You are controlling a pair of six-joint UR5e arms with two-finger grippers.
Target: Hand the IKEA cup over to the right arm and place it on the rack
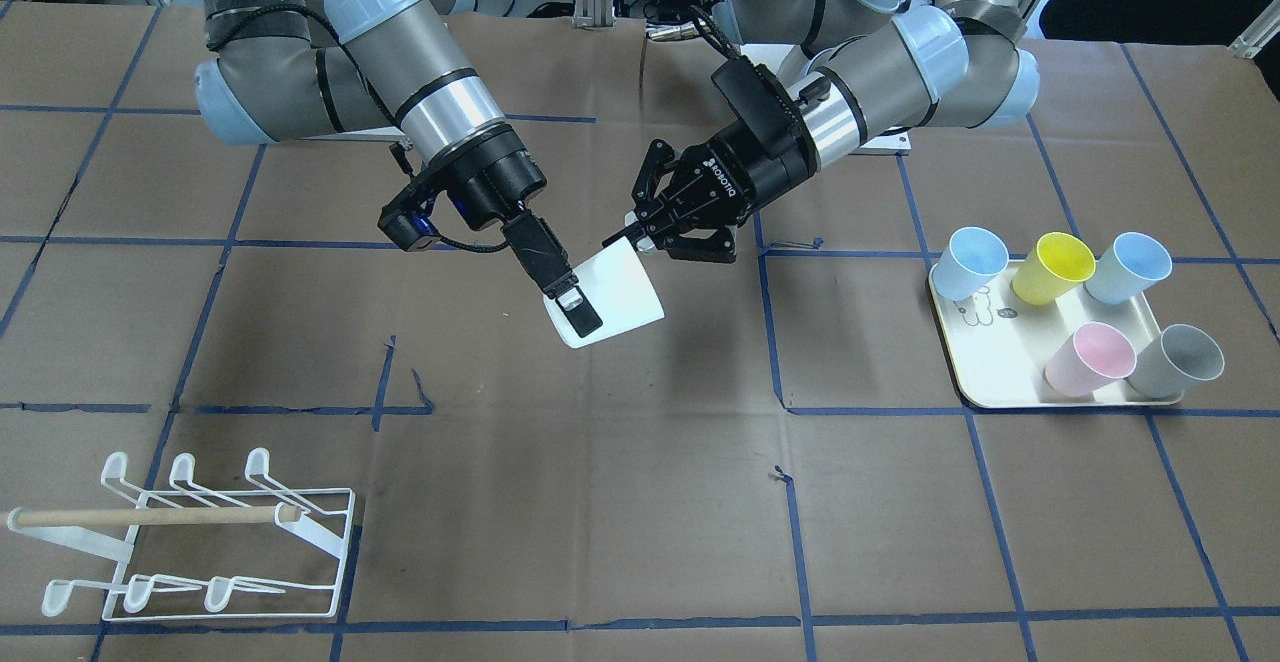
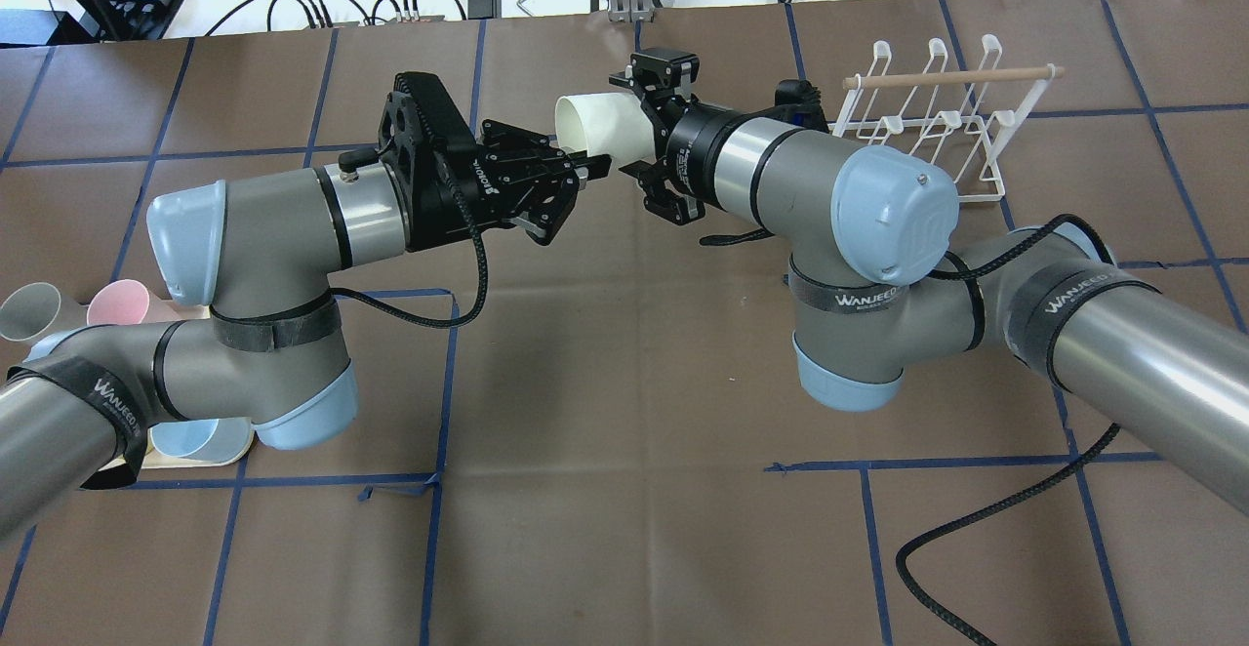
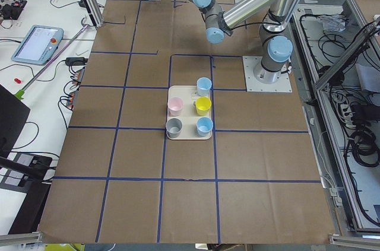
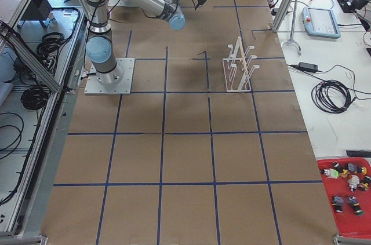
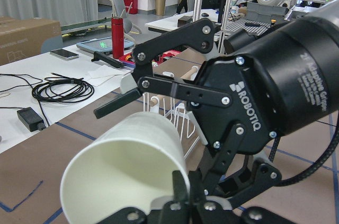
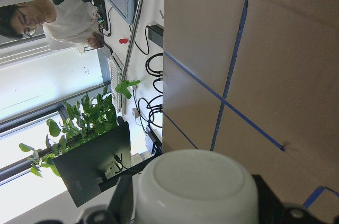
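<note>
A white cup (image 1: 622, 287) hangs in mid-air between both arms, lying on its side. My right gripper (image 1: 582, 320) is open around the cup's body near its base; one finger (image 1: 570, 297) is alongside the wall. The right wrist view shows the cup's base (image 6: 196, 187) between the fingers. My left gripper (image 1: 630, 235) is shut on the cup's rim; in the left wrist view one finger (image 5: 179, 195) sits inside the mouth of the cup (image 5: 127, 171). From overhead the cup (image 2: 595, 119) is between the left gripper (image 2: 590, 168) and the right gripper (image 2: 639, 134). The white wire rack (image 1: 200, 532) stands empty.
A cream tray (image 1: 990, 367) on my left side holds several cups: two blue (image 1: 975, 262), yellow (image 1: 1050, 267), pink (image 1: 1090, 357), grey (image 1: 1180, 360). Overhead, the rack (image 2: 937, 119) stands just beyond the right arm's elbow (image 2: 888, 212). Brown taped paper covers the table.
</note>
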